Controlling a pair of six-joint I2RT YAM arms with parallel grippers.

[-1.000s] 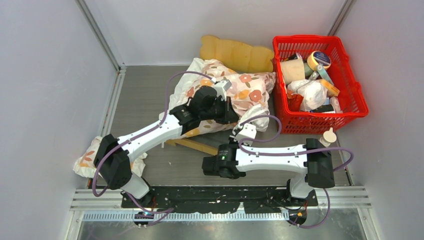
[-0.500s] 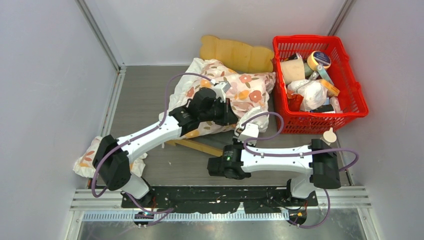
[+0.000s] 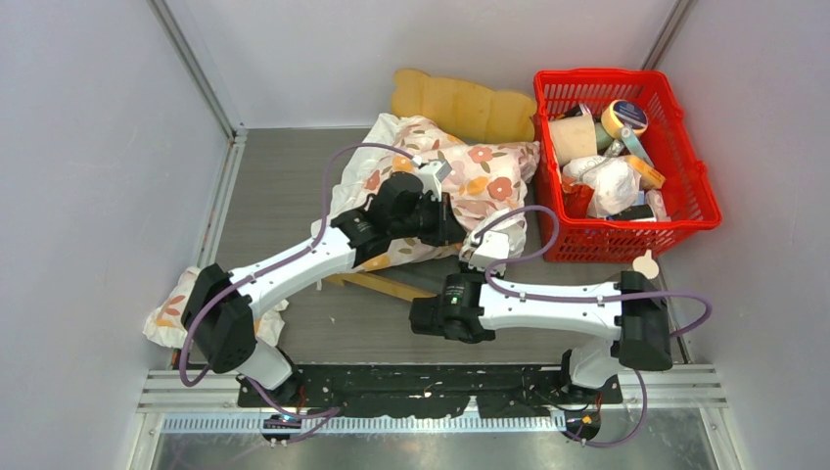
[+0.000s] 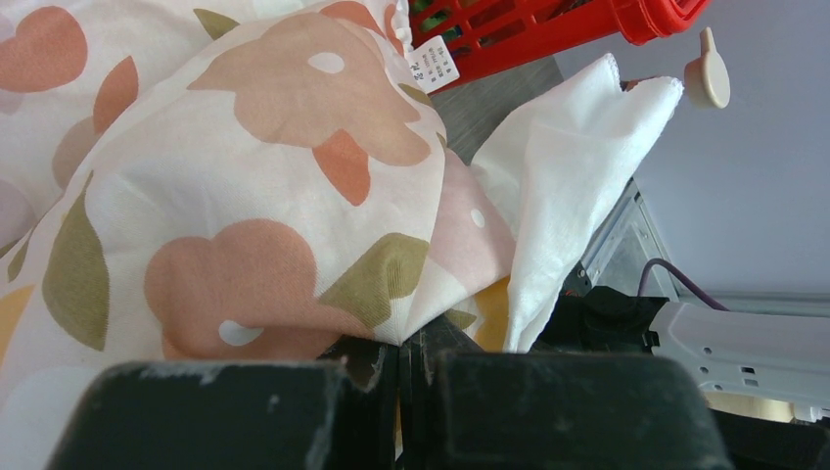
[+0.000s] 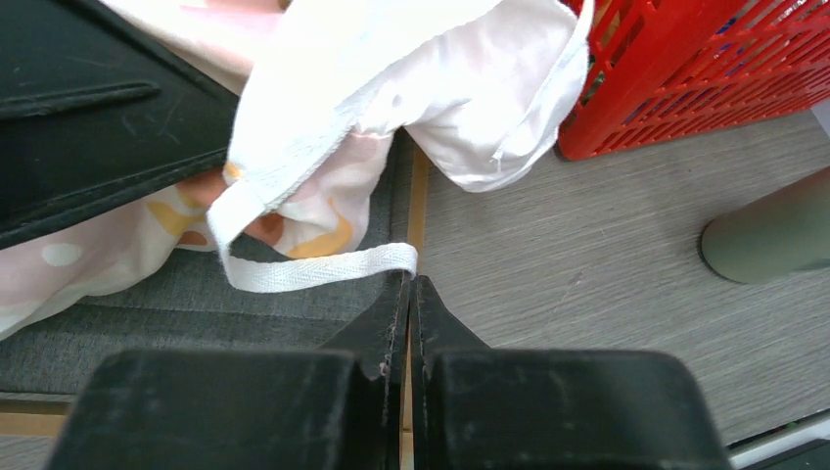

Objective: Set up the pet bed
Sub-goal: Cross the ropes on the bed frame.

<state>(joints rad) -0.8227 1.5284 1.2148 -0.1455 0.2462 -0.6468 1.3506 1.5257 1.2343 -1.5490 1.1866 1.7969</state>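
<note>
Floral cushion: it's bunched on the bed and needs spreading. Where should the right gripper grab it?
Probably its loose white corner beside the red basket, coming low from the near side: that flap hangs free at the pet bed edge, thin enough to pinch.

A floral cushion (image 3: pixel 480 181) lies heaped over the bed (image 3: pixel 377 284), whose scalloped headboard (image 3: pixel 460 106) shows behind it, beside a red basket (image 3: pixel 607 240), with the left arm (image 3: pixel 294 262) reaching onto the cushion.

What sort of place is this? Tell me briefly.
Probably a robot test cell, not a home: bare grey walls boxing in the table, a left arm and right arm bolted to a metal rail, a red basket of assorted props.
</note>
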